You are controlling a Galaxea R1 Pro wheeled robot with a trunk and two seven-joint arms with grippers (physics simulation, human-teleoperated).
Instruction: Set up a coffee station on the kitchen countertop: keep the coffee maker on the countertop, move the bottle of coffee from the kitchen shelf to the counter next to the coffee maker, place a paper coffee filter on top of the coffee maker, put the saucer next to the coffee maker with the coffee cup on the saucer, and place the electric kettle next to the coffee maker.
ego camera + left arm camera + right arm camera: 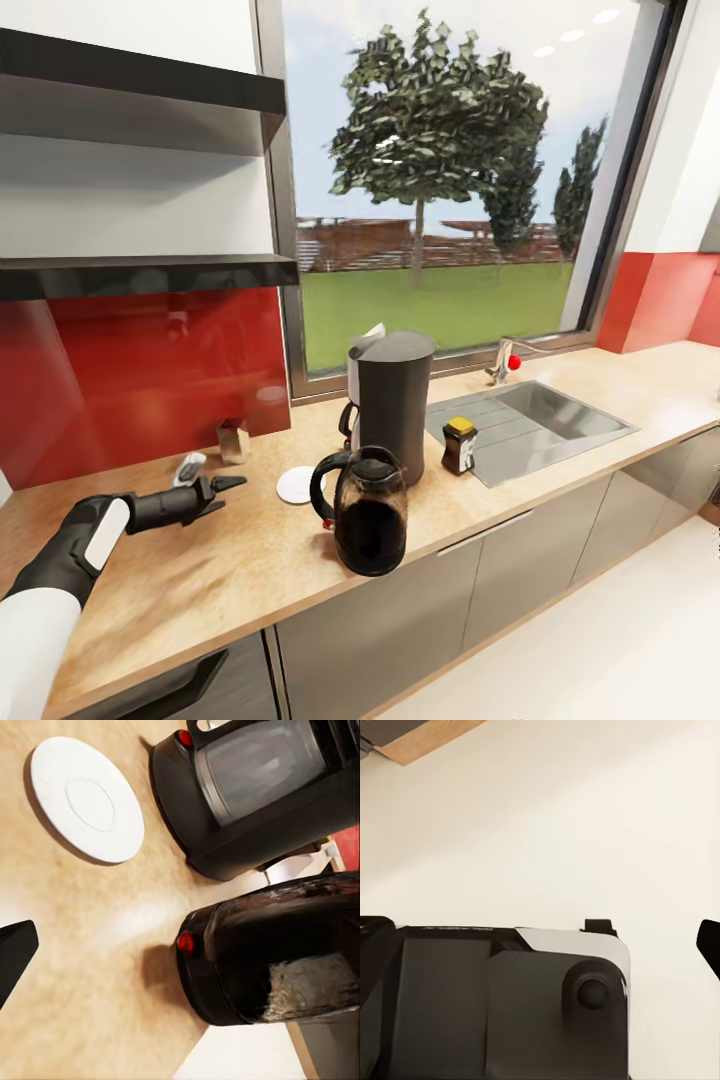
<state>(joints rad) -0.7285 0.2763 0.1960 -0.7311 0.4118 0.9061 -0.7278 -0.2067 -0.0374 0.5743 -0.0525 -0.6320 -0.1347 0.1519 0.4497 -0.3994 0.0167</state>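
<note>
Nearby, the bottle of coffee [459, 444] label is unreadable; left claw [228, 487] released, right unclear.

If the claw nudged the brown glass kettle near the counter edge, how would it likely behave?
The rounded brown translucent glass kettle looks breakable, and dark liquid inside probably makes it heavy. It stands close to the front edge of the tan wood-look countertop, so a push outward risks a fall. Its black loop handle seems the safer hold.
</note>
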